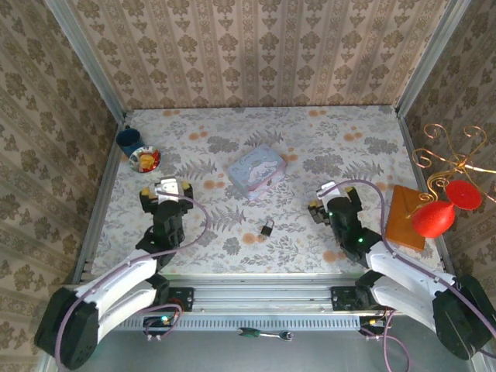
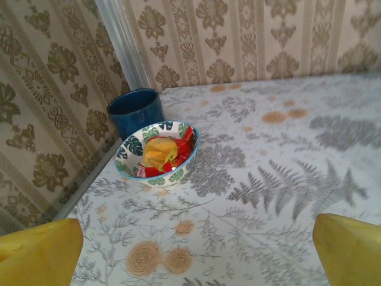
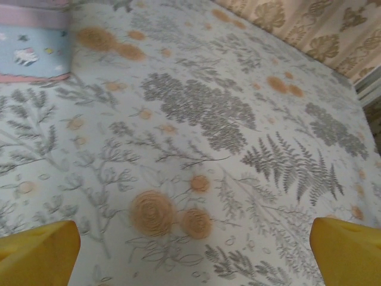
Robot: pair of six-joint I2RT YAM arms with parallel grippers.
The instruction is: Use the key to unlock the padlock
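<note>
Bluish box lies beyond the padlock — bowl at left.

Yellow fingers wide apart over floral tablecloth, bluish box upper left.

Tiny black padlock, lying near-centre

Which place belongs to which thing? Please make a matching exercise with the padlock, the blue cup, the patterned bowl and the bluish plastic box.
Things:
1. padlock
2. blue cup
3. patterned bowl
4. bluish plastic box

Places:
A. far left corner
B. about the centre, beyond the padlock
C. near side, about mid-width
D. right beside the cup, on its near side

Pairs: 1-C, 2-A, 3-D, 4-B
</note>
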